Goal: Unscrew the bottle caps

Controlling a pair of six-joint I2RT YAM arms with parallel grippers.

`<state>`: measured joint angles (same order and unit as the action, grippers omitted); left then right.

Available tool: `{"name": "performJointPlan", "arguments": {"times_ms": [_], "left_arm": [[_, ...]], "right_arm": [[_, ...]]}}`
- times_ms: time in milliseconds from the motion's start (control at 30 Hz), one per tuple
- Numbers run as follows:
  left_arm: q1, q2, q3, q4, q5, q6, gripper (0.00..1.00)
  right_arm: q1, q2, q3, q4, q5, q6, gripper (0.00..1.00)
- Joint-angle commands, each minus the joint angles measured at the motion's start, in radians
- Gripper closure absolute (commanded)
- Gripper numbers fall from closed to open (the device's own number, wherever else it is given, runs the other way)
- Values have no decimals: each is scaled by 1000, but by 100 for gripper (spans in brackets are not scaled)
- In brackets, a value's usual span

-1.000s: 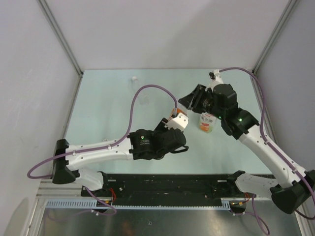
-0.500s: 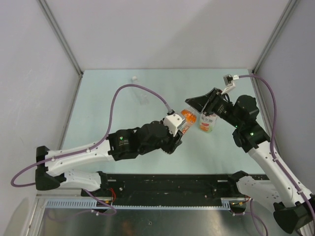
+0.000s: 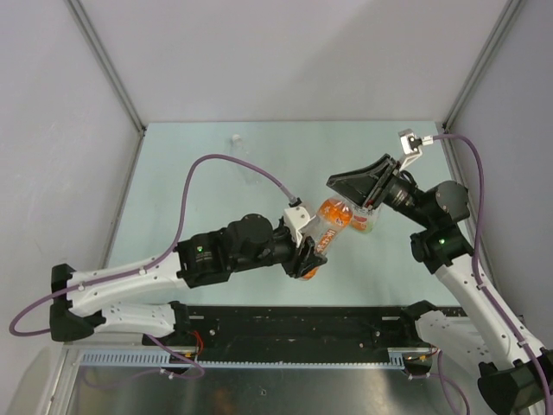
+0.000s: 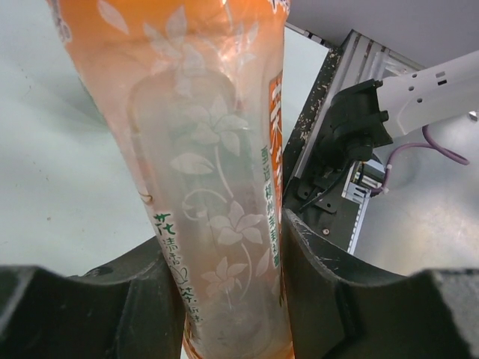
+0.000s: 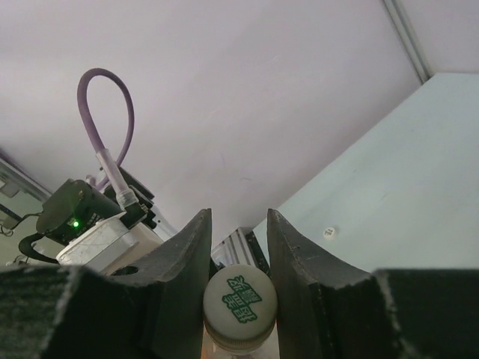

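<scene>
The left gripper point(image 3: 309, 249) holds a bottle point(image 3: 328, 218) tilted above the table point(image 3: 190, 194), near its middle. Its cap point(image 5: 239, 298) sits clamped between the fingers of the right gripper point(image 5: 238, 250). A second bottle point(image 3: 367, 225) stands just right of the first, under that gripper. A clear bottle point(image 3: 235, 138) lies far back on the left.

SITE: robotics lab test cell | ENCLOSURE: plain pale grey panel walls point(image 3: 294, 52) set in bare aluminium frame posts point(image 3: 108, 65) | SURFACE: pale mint-green flat surface point(image 3: 190, 190) | EQUIPMENT: white-and-black jointed left robot arm point(image 3: 147, 275), matching right robot arm point(image 3: 471, 285), black base plate point(image 3: 294, 324), loose purple cable point(image 3: 216, 158), slotted aluminium rail point(image 3: 112, 356) at near edge
</scene>
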<state>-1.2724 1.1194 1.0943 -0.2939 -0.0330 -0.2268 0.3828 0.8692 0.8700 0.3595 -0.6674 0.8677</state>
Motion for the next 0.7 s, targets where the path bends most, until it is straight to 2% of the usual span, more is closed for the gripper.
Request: {"name": "performJointPlan", "arguments": {"times_ms": [0,33,167,367,467,667], "left_arm": [[-36,-37,-38,12,125,79,100],[-33,-40,-45,12,97,73,100],[-26,-40,-73,1,-28,45,100],[-24,-17,-77,-52,-190,23,100],[-21,-5,-74,-82,-270,14,100],[-22,10,-64,-143,-455,-21,100]], "right_arm": [[-32,-2,0,82,89,4,98],[-35,-7,0,78,98,8,92],[-49,-28,0,71,125,20,59],[-55,-53,7,45,170,23,15],[-55,-30,50,-42,177,7,7],[-43,42,171,-296,249,-34,1]]}}
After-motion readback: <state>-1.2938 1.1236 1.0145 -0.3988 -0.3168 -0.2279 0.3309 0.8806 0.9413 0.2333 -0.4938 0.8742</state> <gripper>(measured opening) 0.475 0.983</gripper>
